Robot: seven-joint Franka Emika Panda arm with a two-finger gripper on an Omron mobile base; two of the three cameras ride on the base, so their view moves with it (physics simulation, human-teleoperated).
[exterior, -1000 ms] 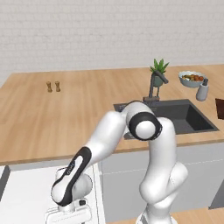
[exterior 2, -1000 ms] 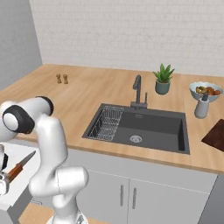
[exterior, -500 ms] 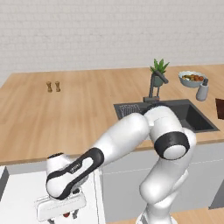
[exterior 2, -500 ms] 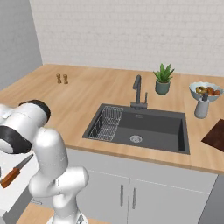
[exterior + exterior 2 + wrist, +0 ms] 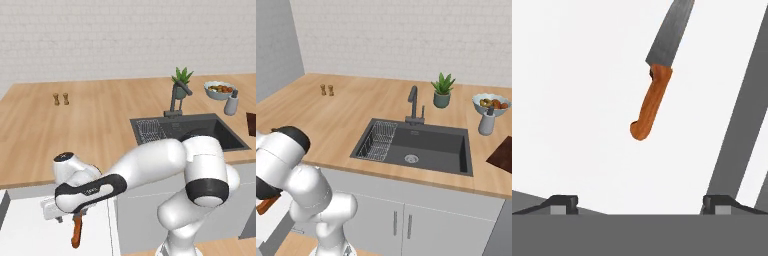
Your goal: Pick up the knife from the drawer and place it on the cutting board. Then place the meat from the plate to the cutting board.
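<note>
Arm bends down from lower right over the open drawer point(image 5: 30, 225) below the desk's point(image 5: 100, 130) front edge, left end. Claw point(image 5: 62, 216) sits low over the white drawer floor; jaw spread not readable from this angle. Knife point(image 5: 76, 233) lies just beneath it, orange-brown handle visible, blade hidden. On the desk: two small shakers point(image 5: 60, 99) near the back left; sink point(image 5: 187, 131) right of centre; potted plant point(image 5: 180, 83) and fruit bowl point(image 5: 219, 90) toward the back right corner.
</note>
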